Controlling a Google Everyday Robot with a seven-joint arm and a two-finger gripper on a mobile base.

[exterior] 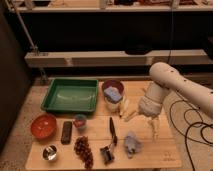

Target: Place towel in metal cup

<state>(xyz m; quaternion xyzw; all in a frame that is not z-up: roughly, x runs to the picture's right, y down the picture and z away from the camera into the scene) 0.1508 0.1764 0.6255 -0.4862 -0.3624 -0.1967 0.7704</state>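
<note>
Gripper [152, 125] hovers at 3 o'clock on the counter [165, 155], fingers spread wide, empty. Towel [132, 143] lies crumpled just below, at its 7 o'clock. Step looks like pre-grasp: next needs a descent onto the towel. Metal cup [49, 153] sits well apart at 8 o'clock, empty. Green tray [70, 95] empty; maroon bowl [113, 90] holds a blue sponge [114, 94].
</note>
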